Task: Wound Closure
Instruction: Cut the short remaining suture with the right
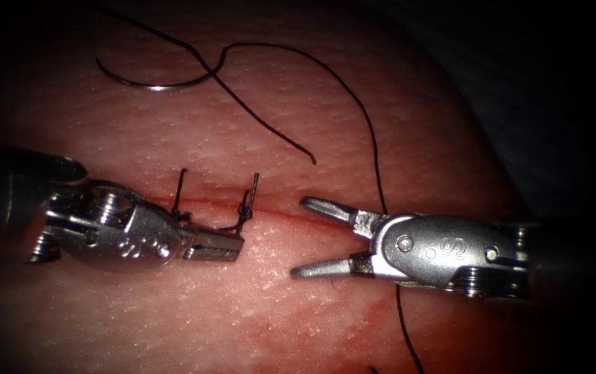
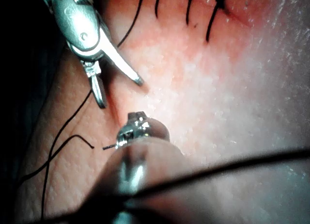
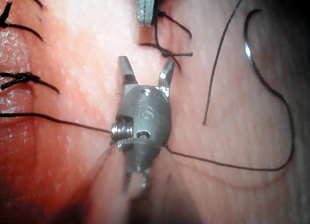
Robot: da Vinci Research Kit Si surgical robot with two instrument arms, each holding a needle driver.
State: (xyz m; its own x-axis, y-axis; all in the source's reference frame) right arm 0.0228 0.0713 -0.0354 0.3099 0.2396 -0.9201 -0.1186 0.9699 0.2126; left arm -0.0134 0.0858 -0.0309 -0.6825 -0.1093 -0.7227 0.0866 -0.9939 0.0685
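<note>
Your right tool [image 1: 304, 235] sits with jaws spread wide and empty, just right of the knot [image 1: 246, 211] on the cut [image 1: 277, 211]. Your left tool [image 1: 232, 244] has its jaws together beside that knot; whether they pinch a thread end you can't tell here. The needle [image 1: 152, 83] lies free on the tissue [image 1: 311, 305], well above the cut (not in it). The thread [image 1: 374, 152] runs under your right tool, so moving could snag it and drag the needle.
</note>
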